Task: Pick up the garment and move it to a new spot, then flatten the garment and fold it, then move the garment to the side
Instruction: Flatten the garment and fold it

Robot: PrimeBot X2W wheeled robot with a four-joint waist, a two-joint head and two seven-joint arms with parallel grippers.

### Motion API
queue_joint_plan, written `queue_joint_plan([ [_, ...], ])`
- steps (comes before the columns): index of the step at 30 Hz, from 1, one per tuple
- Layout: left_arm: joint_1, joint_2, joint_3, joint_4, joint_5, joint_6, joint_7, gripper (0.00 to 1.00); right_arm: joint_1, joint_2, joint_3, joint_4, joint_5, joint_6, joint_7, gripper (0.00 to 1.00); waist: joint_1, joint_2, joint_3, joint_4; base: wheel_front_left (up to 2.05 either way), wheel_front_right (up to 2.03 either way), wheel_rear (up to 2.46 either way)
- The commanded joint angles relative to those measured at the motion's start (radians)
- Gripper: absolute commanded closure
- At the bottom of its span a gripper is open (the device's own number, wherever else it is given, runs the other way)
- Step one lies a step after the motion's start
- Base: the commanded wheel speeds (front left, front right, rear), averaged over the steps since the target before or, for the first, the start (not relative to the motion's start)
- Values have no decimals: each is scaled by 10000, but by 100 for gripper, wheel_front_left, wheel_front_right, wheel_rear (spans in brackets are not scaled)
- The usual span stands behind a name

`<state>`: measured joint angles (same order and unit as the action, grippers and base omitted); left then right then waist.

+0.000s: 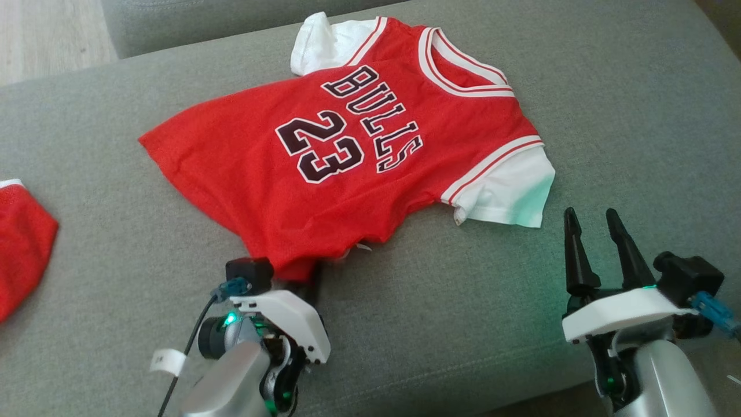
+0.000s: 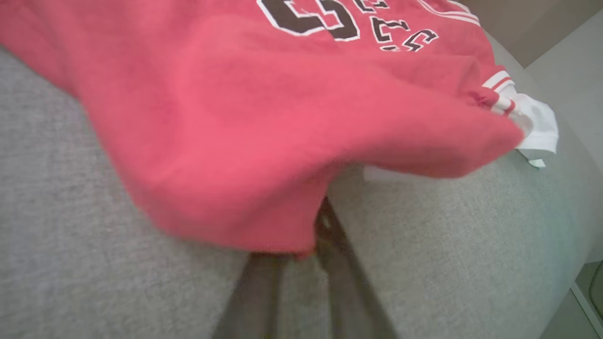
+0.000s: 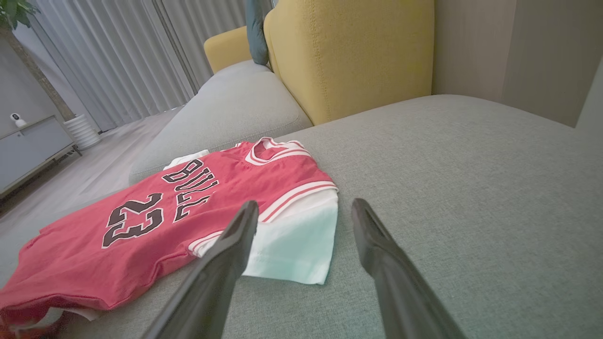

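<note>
Left gripper (image 1: 307, 284) at jersey (image 1: 347, 162) hem on grey cushion (image 1: 521, 301), yellow armchair (image 3: 348, 52) beyond

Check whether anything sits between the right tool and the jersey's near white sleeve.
Nothing visible. Bare grey sofa cushion lies between the open right tool and the white sleeve of the jersey.

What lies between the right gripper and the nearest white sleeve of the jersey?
Only bare grey cushion lies between the right gripper and that white sleeve of the jersey. The head and right wrist views both show it.
</note>
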<state>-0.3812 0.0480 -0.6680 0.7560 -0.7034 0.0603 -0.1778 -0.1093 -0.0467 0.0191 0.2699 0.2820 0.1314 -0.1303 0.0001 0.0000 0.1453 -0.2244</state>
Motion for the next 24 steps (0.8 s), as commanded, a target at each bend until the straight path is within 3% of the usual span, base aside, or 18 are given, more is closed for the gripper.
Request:
queue_joint_plan([
  [1,-156,22,61,14,-99,-74,-41,100,-130,-35,146,-313,50,-7,-60,0,-1,0,-33,38,0,0,0],
  [13,56,85,-468,56,-18,119,-641,100,-170,-35,-365,731,-219,-7,-155,0,-1,0,-817,1028,0,0,0],
  [24,248,1041,-54,-1307,543,624,-818,100,-608,-35,-1547,2347,-977,-7,-366,0,-1,0,-1069,1933,0,0,0],
])
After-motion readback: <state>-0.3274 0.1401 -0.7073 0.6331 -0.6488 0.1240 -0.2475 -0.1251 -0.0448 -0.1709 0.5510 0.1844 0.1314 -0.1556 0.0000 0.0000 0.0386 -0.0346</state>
